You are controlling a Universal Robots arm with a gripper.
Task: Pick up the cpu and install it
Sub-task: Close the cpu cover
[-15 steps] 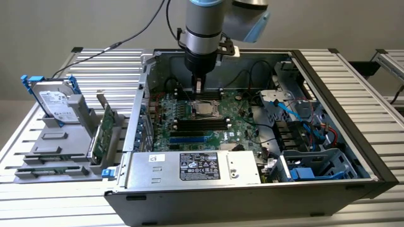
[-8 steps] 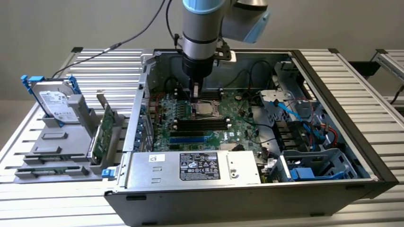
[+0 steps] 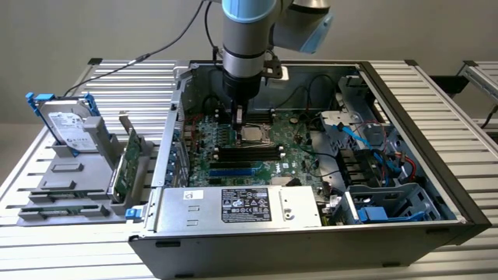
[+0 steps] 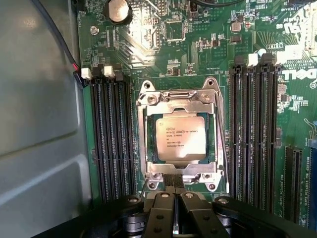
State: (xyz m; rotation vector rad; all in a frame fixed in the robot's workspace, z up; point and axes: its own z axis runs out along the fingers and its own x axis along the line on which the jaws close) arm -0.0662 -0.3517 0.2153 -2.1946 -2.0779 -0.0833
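Fingers (image 4: pixel 159 212) pressed together, empty, beside seated cpu (image 4: pixel 181 139).

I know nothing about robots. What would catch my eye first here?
The grey arm reaches down into an open computer case, its shut gripper close by a metal socket frame. In that frame the silver cpu lies, between rows of black slots. At the exterior view's left, a hard drive stands in a grey rack.

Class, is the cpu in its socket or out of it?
In: the cpu lies flat inside the socket frame on the motherboard.
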